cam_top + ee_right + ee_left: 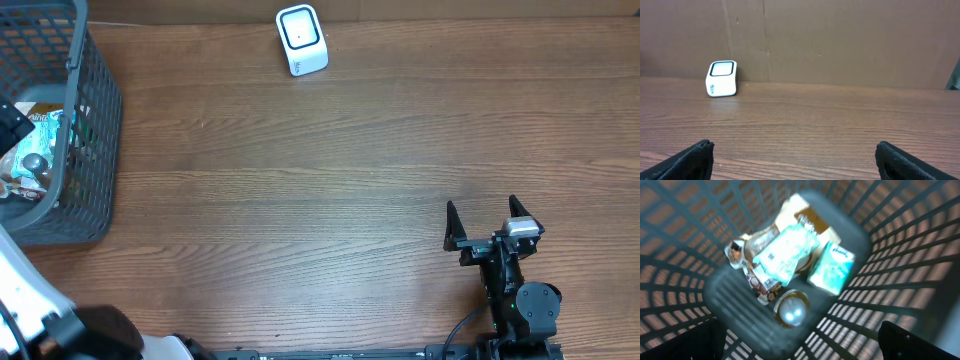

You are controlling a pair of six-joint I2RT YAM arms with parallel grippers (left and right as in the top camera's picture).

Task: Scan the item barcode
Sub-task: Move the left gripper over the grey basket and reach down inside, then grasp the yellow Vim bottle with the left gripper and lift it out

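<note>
So the groceries are all piled in the bottom of a dark grey plastic basket (92, 120) with an open lattice wall, sitting at the far left edge of the table (330, 170). In the left wrist view it's blurry, but you can make out a crinkly teal-and-white pouch (785, 252) lying on top of the heap, a teal carton (832, 270) leaning just beside it against the wall, a round tin with a shiny domed lid (792, 311) near the front, and a tan cardboard box (810, 215) underneath at the back. Can't read any barcode at this blur.

The left gripper (800, 340) hangs over the basket mouth with its fingers spread wide, nothing between them.

The scanner (301, 40) is a small white block with rounded corners and a dark-framed window, standing at the far edge of the table in front of a brown cardboard backdrop (840, 40). The table is wood grain, matte.

The right gripper (490, 222) sits low at the near right, fingers wide apart and empty, well apart from the scanner with bare wood between them.
</note>
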